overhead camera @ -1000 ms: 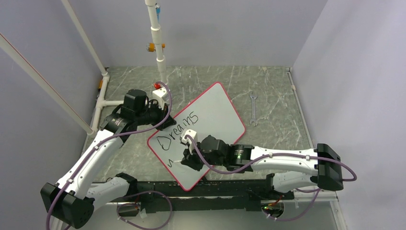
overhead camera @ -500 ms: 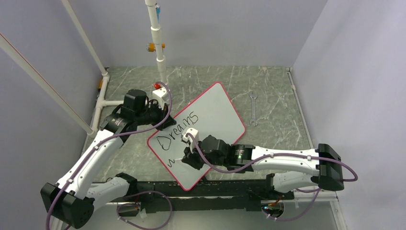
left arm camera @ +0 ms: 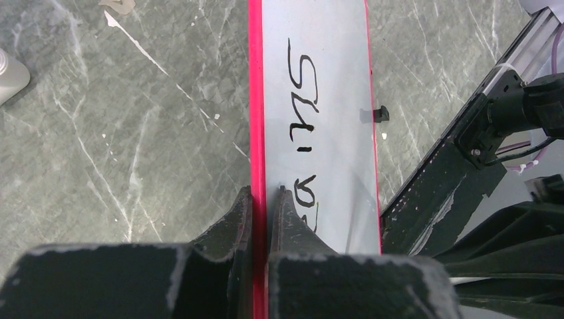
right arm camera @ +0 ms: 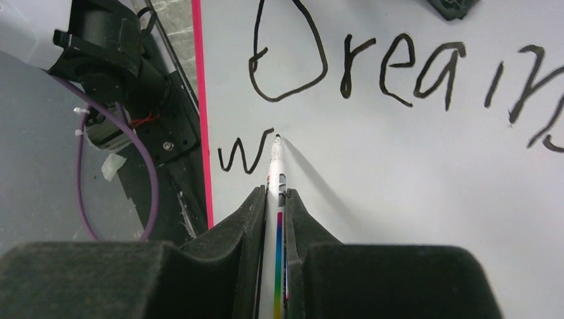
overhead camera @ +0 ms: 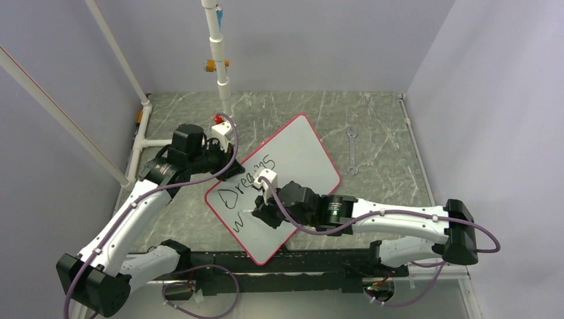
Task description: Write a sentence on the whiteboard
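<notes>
- Held up tilted and skewed above the grey marbled table [overhead camera: 386, 133], between the two arms: a large white rectangular whiteboard [overhead camera: 302, 149] with rounded corners and a thin red rim.
- Clamped onto that rim at the board's far-left edge: the left gripper [left arm camera: 261, 199], pads pressed together with the red edge between them. No shift there over the last second.
- Pinching a slim white marker pen [right arm camera: 277, 176] with a rainbow stripe: the right gripper [right arm camera: 273, 199], jaws tight on the barrel.
- Moved in the last second: the right gripper [overhead camera: 261, 211], drawn slightly toward the far side.
- In place of a short stroke a second ago, now a full black "w" [right arm camera: 245, 154], with the pen tip resting at the top of its last upstroke.
- Already finished above it: black handwritten lettering [right arm camera: 399, 66] reading "Dreams".
- Judged from this: first word done, second word one letter in, most of the writing left to do.
- Probably called for next: a small step right onto bare white for the following letter.
</notes>
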Motion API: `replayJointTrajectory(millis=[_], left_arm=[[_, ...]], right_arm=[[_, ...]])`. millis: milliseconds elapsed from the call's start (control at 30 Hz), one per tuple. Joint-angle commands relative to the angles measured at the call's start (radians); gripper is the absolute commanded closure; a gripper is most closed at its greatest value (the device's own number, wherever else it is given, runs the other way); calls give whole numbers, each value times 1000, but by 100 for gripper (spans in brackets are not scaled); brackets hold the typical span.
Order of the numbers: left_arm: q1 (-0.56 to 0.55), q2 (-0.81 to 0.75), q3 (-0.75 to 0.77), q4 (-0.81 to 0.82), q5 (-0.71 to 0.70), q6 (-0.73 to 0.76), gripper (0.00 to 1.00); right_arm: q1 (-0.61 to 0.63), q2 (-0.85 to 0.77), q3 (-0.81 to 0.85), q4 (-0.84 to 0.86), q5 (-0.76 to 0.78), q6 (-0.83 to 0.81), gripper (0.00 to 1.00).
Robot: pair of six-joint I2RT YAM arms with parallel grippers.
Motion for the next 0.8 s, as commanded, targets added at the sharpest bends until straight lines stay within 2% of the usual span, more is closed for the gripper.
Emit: replayJointTrajectory(millis=[0,100,467,600,767], left_arm=[[1,-15,-6,1,-165,61,100],[1,-17,-6,6,-186,41,100],[1,-7,-25,40,-179,-23,100],[1,7,-27,47,-170,-27,100],[3,34,-10,36,-146,-25,100]], right_arm=[[-4,-99,52,-35,-46,15,100],[-4,-116,74,-57,-67,25,100],[-14,-44,134,-147,59,69,100],[-24,-56,99,-112,52,87,100],[-24,-161,2,-70,94,132,100]])
